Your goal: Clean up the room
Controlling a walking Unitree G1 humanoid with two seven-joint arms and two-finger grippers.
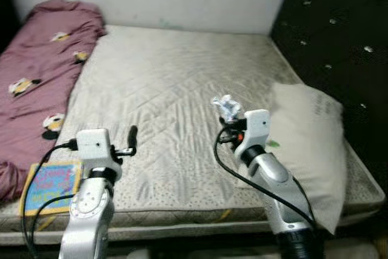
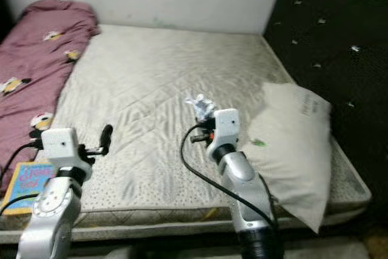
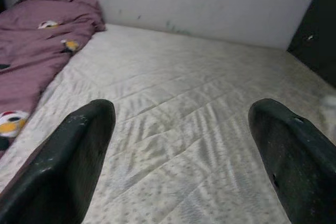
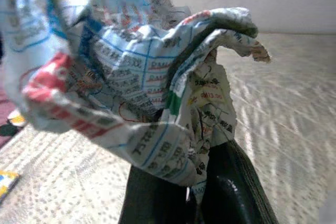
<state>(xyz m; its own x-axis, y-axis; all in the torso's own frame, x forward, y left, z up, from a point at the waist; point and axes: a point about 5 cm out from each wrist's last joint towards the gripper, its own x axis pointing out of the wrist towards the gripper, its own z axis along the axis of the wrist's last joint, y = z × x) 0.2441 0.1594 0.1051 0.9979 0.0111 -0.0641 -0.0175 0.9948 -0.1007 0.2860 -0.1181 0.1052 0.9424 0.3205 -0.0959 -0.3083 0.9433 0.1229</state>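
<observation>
My right gripper [image 1: 229,115] is shut on a crumpled printed paper [image 1: 226,107], held above the middle of the bare mattress [image 1: 170,83]. In the right wrist view the crumpled paper [image 4: 136,77] bulges out over the black fingers [image 4: 231,192], showing blue, red and green print. My left gripper [image 1: 131,139] hovers over the mattress's front left part, open, with nothing between its fingers [image 3: 68,166].
A maroon blanket [image 1: 36,83] with cartoon prints lies along the mattress's left side. A colourful book [image 1: 53,185] rests at the front left corner. A cream pillow [image 1: 312,144] lies at the right edge. A dark spotted surface [image 1: 339,34] lies to the right.
</observation>
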